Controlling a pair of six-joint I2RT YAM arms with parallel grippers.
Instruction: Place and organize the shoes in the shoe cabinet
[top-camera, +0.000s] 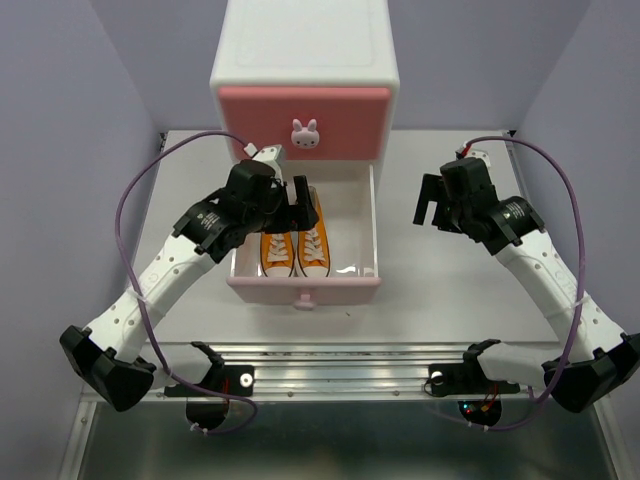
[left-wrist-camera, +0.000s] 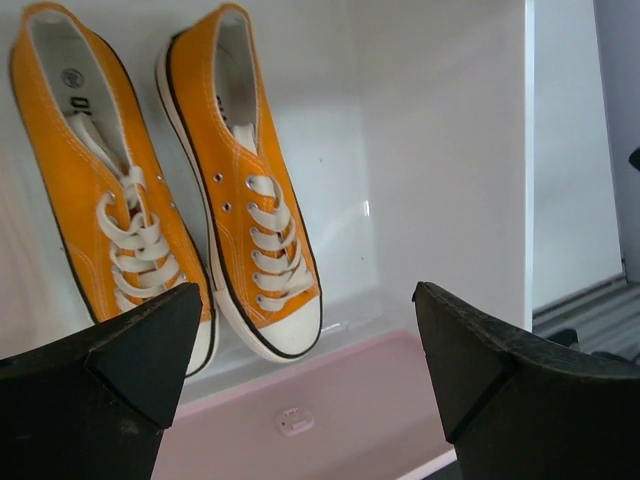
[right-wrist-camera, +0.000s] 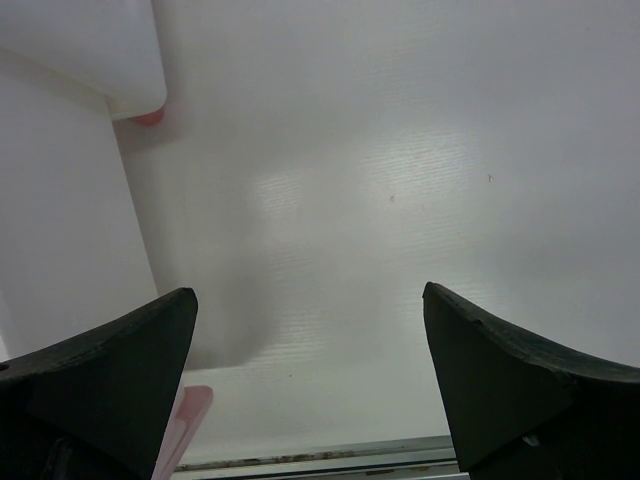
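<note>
The shoe cabinet (top-camera: 305, 60) stands at the back middle, its upper pink drawer (top-camera: 340, 115) closed. The lower drawer (top-camera: 372, 225) is pulled out, and the two orange shoes (top-camera: 279, 248) (top-camera: 314, 242) lie side by side near its middle, toes toward the pink front. In the left wrist view both orange shoes (left-wrist-camera: 100, 190) (left-wrist-camera: 240, 180) lie on the drawer floor (left-wrist-camera: 420, 170). My left gripper (top-camera: 288, 212) (left-wrist-camera: 305, 365) is open and empty just above the shoes. My right gripper (top-camera: 436, 212) (right-wrist-camera: 310, 375) is open and empty over bare table right of the drawer. The white shoes are out of view.
A metal rail (top-camera: 340, 362) runs along the table's near edge. The drawer's right side wall (right-wrist-camera: 60, 230) and a pink cabinet foot (right-wrist-camera: 150, 117) are close to my right gripper's left. Lilac walls enclose the table (top-camera: 450, 290).
</note>
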